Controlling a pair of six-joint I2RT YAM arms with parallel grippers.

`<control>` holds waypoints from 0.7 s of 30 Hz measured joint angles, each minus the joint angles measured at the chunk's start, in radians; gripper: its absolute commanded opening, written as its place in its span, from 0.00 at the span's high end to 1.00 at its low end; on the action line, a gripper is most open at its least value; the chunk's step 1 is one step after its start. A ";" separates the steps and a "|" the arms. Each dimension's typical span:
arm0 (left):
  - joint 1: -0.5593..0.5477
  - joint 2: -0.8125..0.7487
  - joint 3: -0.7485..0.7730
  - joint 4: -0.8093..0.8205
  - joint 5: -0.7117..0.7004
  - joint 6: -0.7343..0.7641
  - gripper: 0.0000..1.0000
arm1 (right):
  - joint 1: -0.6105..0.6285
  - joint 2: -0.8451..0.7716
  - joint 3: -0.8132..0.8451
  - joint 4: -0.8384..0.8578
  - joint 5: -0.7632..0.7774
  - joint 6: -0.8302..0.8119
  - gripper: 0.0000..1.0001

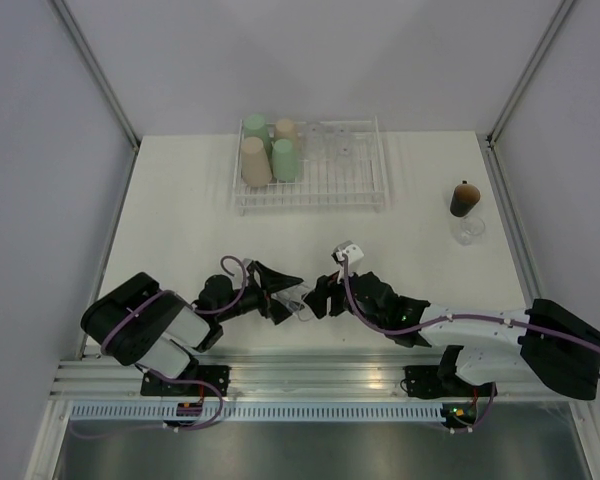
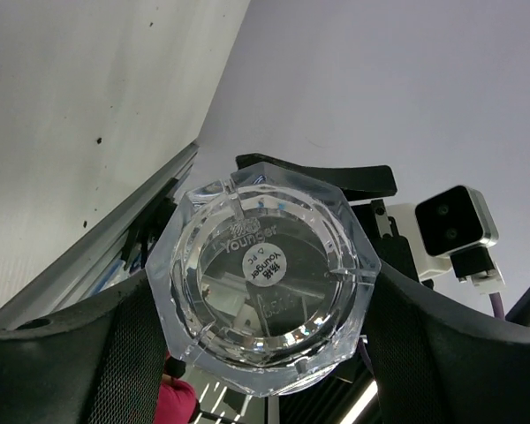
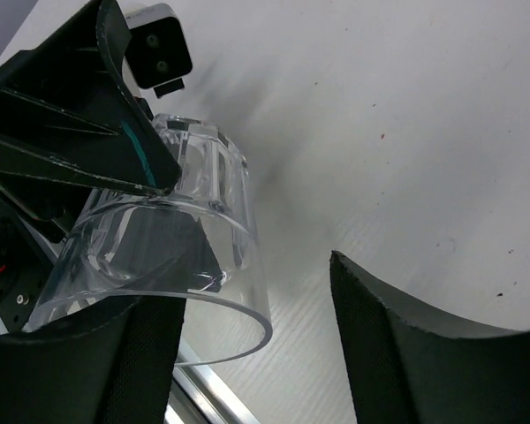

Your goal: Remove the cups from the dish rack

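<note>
I am seeing the left gripper [image 1: 291, 298] pinching a small clear cup [image 2: 265, 287] low over the near middle of the surface [image 1: 180, 220], with the cup lying on its side. In the left wrist view its faceted base is facing the camera, a round label is showing through the bottom, and both fingers [image 2: 79, 353] are pressing against its sides. The right gripper [image 1: 318, 298] is meeting it from the right with its jaws spread wide. In the right wrist view one finger is reaching inside the cup's open mouth and the other is outside it, with the cup's wall between them. I cannot tell whether the inner pad is touching the rim. The dish rack [image 1: 365, 195] is standing at the far middle of the surface. It is carrying four upside-down tumblers in its left half, two pastel green tumblers [image 1: 286, 160] and two beige tumblers [image 1: 256, 163]. Faint see-through cups [image 1: 342, 148] are showing in its right half. Near the right edge, a dark brown cup [image 1: 464, 199] is standing on the surface, with another clear cup [image 1: 468, 231] just beside it on the near side.
</note>
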 measured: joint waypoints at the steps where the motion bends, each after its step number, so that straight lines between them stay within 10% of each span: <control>1: -0.005 -0.005 0.000 0.001 -0.007 -0.002 0.98 | 0.001 0.012 0.000 0.011 -0.003 -0.002 0.44; 7: -0.026 -0.011 0.002 0.004 -0.056 -0.022 0.98 | 0.008 0.054 0.003 0.047 0.011 -0.012 0.96; 14: -0.037 0.022 0.023 -0.002 -0.106 -0.049 0.94 | 0.026 0.037 0.003 0.012 0.062 -0.033 0.99; 16: -0.043 0.029 0.036 0.001 -0.103 -0.049 0.69 | 0.027 0.012 0.003 -0.014 0.071 -0.033 0.99; 17: -0.046 0.032 0.042 0.003 -0.100 -0.048 0.35 | 0.028 -0.004 0.003 -0.031 0.077 -0.035 0.99; 21: -0.059 0.066 0.079 0.023 -0.072 -0.024 0.02 | 0.033 -0.076 0.003 -0.107 0.095 -0.032 0.99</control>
